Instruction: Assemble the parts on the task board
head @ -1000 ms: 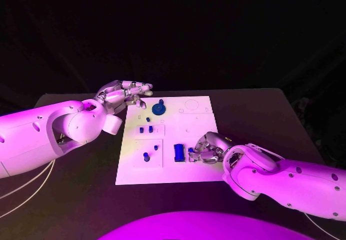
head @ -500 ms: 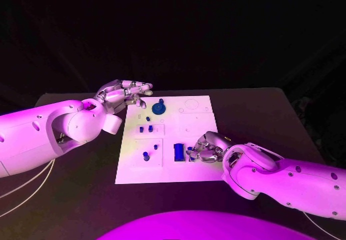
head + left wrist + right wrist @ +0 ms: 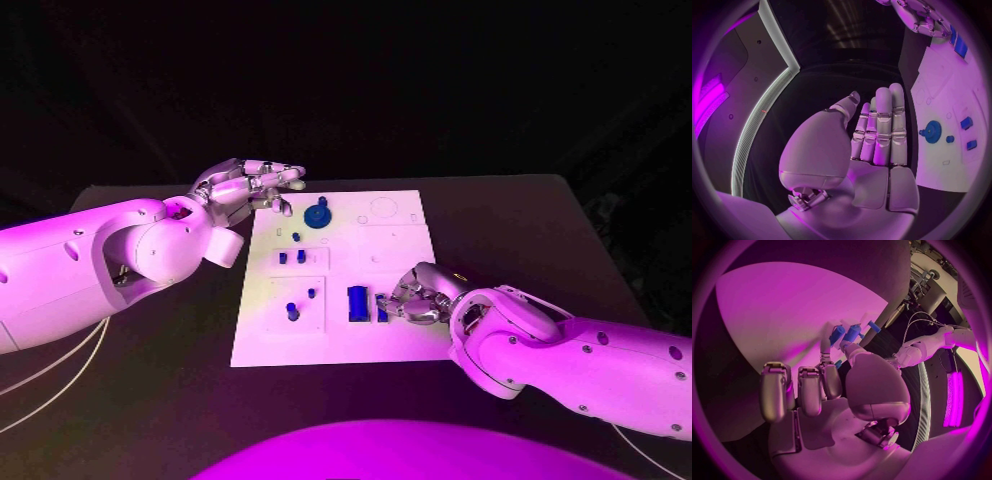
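The white task board (image 3: 332, 335) lies in the middle of the table. On it are a blue gear (image 3: 317, 215), two small blue parts (image 3: 291, 257), two more (image 3: 300, 305) nearer me, and an upright blue block (image 3: 356, 303). My right hand (image 3: 415, 297) hovers over the board just right of the block, its fingers curled in. Thumb and a finger are over a small blue part (image 3: 837, 363) (image 3: 382, 306). My left hand (image 3: 245, 188) hovers by the board's far left corner, fingers straight and holding nothing. The left wrist view shows the left hand (image 3: 873, 145) beside the board (image 3: 942, 165) and gear (image 3: 932, 132).
The black table (image 3: 505, 230) spreads around the board on all sides. In the right wrist view several blue parts (image 3: 851, 331) stand on the board (image 3: 786, 315) beyond my fingertips (image 3: 826, 346). Thin cables (image 3: 58, 375) hang under my left arm.
My right hand has stayed over the board beside the blue block, still curled over the small part. The left hand has not moved.
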Robot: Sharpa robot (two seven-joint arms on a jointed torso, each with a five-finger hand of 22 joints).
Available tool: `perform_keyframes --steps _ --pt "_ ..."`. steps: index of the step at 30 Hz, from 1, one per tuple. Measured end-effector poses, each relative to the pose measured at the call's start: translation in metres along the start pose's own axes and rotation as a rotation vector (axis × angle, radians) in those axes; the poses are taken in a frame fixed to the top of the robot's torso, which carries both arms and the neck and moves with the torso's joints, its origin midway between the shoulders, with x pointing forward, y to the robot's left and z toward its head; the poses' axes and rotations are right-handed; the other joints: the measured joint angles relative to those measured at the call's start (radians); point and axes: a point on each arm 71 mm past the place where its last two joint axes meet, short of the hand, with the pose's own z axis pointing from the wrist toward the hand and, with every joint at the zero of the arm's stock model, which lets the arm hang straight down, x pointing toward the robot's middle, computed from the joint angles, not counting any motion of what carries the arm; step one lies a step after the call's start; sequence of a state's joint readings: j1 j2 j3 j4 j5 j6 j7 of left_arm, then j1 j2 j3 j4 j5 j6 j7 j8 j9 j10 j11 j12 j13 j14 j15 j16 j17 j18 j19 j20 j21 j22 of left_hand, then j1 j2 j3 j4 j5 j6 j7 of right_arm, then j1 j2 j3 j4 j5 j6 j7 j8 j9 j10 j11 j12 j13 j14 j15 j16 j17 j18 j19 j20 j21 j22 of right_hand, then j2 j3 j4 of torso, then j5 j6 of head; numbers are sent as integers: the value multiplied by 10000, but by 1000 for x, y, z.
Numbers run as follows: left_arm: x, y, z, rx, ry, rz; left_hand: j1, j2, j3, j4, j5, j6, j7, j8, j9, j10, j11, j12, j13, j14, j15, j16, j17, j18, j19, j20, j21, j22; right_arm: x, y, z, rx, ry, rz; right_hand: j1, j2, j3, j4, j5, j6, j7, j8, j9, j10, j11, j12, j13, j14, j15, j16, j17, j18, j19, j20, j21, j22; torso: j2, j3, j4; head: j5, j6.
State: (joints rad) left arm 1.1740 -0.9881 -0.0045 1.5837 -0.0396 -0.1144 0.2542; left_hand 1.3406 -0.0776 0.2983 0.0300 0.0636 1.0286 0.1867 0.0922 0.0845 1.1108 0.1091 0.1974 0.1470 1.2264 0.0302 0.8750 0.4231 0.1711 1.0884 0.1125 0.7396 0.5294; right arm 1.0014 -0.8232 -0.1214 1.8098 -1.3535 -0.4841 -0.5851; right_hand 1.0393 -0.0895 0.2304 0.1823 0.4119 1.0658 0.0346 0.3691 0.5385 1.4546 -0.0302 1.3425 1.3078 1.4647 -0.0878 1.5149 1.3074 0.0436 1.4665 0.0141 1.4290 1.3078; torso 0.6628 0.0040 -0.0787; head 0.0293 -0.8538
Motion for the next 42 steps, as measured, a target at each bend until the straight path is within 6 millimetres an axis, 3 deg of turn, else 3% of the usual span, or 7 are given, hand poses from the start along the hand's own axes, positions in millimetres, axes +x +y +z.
perform_keyframes --steps 8,13,26,42 --pt "0 0 0 -11 -1 1 0 0 -29 -29 0 0 0 0 0 0 0 0 -1 0 0 0 0 0 0 0 0 0 -1 -1 -1 -5 20 -70 1 0 -27 27 0 0 0 0 0 0 0 0 0 0 0 0 0 3 0 0 0 -1 -4 5 -8 -19 -17" --pt "0 0 0 -14 2 0 0 0 -28 -29 0 0 0 0 0 0 0 0 -1 0 0 0 1 0 0 0 0 1 -2 -2 -4 -85 18 -113 257 -4 -182 -145 -64 0 0 0 4 0 0 -1 0 0 0 0 0 4 0 0 0 -1 -4 5 -4 -31 -12" --pt "-2 0 -1 -20 -34 9 0 0 -28 -29 0 0 0 0 0 0 0 0 -2 0 0 0 1 -1 0 0 0 1 -1 -4 -20 -653 244 -252 467 -18 -261 -294 -293 0 0 0 11 -1 0 -1 0 0 0 0 -1 8 0 1 0 -3 -1 1 -13 9 -11" --pt "-2 0 -1 -23 -25 7 0 0 -28 -28 0 0 0 0 0 0 0 0 -4 0 0 0 1 0 0 0 0 2 2 -4 -14 -767 317 -455 559 -3 -261 -294 -292 0 0 1 10 0 1 -2 0 0 0 0 6 10 0 1 0 -4 5 -6 10 7 -24"
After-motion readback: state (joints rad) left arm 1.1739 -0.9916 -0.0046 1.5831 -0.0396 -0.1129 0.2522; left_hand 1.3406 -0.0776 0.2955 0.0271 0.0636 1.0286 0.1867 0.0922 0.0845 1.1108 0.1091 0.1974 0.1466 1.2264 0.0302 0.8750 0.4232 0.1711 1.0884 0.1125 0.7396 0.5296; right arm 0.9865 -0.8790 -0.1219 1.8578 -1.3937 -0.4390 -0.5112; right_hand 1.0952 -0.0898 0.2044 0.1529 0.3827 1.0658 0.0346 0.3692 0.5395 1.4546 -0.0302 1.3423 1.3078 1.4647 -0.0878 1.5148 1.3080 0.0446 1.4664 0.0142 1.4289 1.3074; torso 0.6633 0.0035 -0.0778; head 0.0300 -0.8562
